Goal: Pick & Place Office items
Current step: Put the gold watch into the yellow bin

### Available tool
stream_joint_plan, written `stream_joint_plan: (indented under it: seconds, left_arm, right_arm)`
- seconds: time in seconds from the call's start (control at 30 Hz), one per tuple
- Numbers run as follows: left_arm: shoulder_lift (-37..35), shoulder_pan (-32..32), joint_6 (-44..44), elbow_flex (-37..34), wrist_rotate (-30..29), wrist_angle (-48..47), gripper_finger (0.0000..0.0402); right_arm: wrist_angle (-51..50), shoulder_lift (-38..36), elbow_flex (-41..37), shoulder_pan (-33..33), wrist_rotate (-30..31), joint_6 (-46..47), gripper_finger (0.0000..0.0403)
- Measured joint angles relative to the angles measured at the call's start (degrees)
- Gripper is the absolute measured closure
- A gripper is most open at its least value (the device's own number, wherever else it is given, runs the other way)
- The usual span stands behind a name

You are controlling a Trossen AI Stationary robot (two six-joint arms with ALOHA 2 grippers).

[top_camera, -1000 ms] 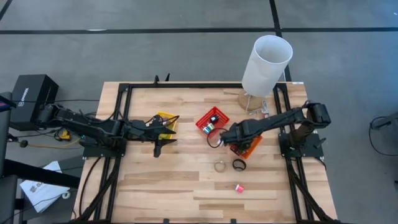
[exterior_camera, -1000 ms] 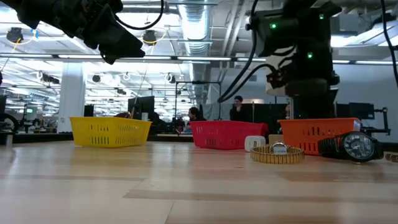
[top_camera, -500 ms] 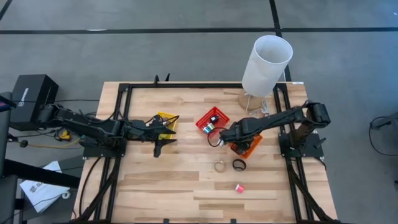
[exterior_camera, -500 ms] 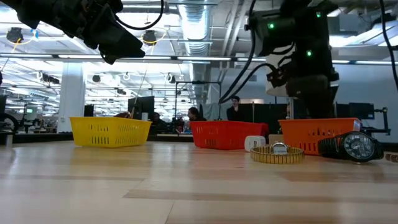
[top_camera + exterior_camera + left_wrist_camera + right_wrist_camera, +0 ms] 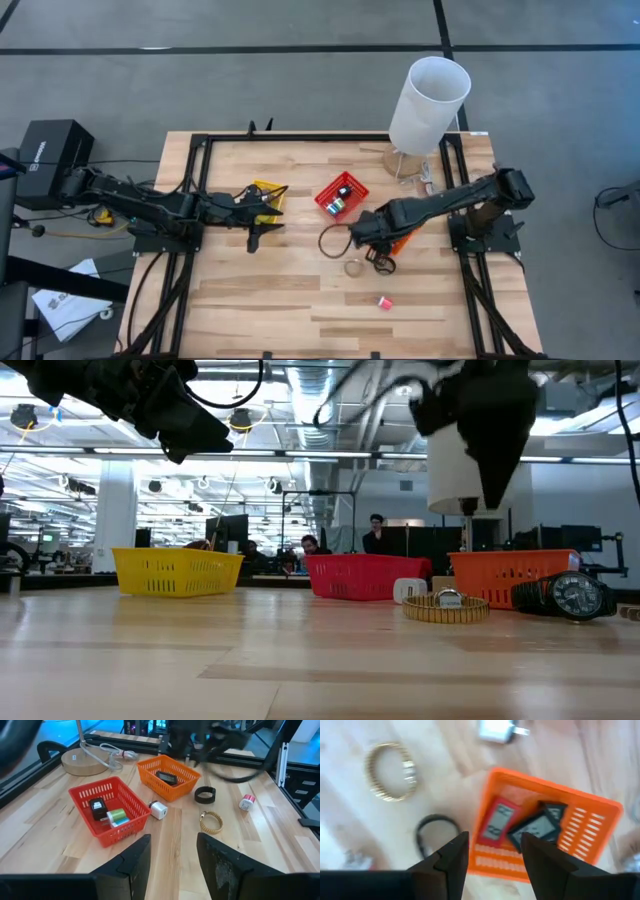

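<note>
Orange basket (image 5: pixel 172 777): small digital displays (image 5: pixel 530 827). Red basket (image 5: pixel 112 810): green spool (image 5: pixel 117 816), black item. Right end effector (image 5: pixel 492 851) fingers apart above; left end effector (image 5: pixel 172 855) apart.

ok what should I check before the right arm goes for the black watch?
1. Right gripper jaws open, empty: ok.
2. Black watch lying free on the table, apart from the gold watch: ok.
3. Watch centred between the jaws: not ok, the right wrist view shows it off to one side.
4. Room in the orange basket: ok.
5. Left gripper out of the way, by the yellow basket: ok.
</note>
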Motion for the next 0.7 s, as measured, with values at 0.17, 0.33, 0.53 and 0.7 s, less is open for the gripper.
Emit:
stream_joint_plan:
  seconds: [0.17,0.33,0.53,0.7]
  left_arm:
    - [-0.01,0.00,-1.45,0.00,0.00,0.00,0.0248]
    - [0.00,0.00,-1.46,0.00,0.00,0.00,0.0248]
    - [0.00,0.00,-2.68,0.00,0.00,0.02,0.0248]
    - [0.00,-1.45,-2.90,0.00,-0.06,0.04,0.0248]
  right_arm:
    - [0.31,-0.39,1.57,4.10,-0.18,-0.54,0.0233]
    - [2.36,-3.48,1.50,6.51,-0.19,-2.92,0.0233]
    - [10.03,-8.97,1.50,7.03,0.03,-5.27,0.0233]
    - [12.85,-10.82,1.50,8.51,2.02,-5.93,0.0233]
